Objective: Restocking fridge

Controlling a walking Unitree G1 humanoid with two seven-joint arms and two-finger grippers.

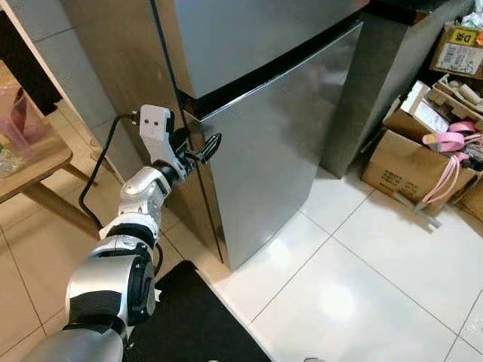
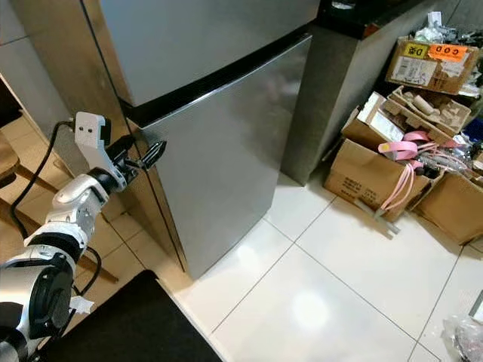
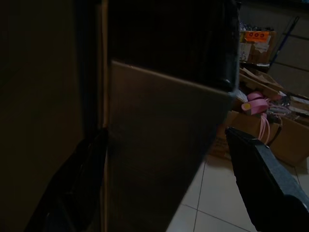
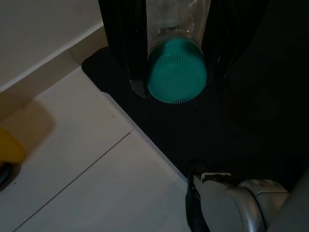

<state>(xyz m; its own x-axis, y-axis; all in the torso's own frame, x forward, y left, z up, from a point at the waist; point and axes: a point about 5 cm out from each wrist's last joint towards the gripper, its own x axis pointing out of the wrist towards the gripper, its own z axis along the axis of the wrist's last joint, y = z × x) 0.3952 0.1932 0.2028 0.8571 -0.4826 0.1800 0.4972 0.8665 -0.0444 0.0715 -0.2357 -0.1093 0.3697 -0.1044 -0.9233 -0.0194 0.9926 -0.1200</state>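
Reaching up from the lower left, the left gripper [image 1: 205, 148] sits at the left front corner of the fridge [image 1: 279, 128], right at the dark seam between the upper door and the lower door [image 2: 226, 143]. Its jaws are spread apart — in the left wrist view one black finger [image 3: 263, 181] stands out in front of the steel face while the other lies along the door's edge, so the corner of the lower door sits between them. Both fridge doors look shut.

The right gripper [image 4: 169, 43] hangs low over a black mat [image 4: 231, 125], jaws clenched on a clear bottle [image 4: 176, 29] with a teal ribbed cap [image 4: 177, 72] pointing up toward the wrist camera.

White floor tiles [image 1: 355, 279] spread out in front of the fridge. To the right, well apart from it, cardboard boxes [image 2: 373, 177] are piled with clutter, pink straps [image 2: 404, 177] trailing over one of them. At the far left a wooden surface [image 1: 26, 162] carries a pink container [image 1: 16, 113] — its contents are too blurred to tell.
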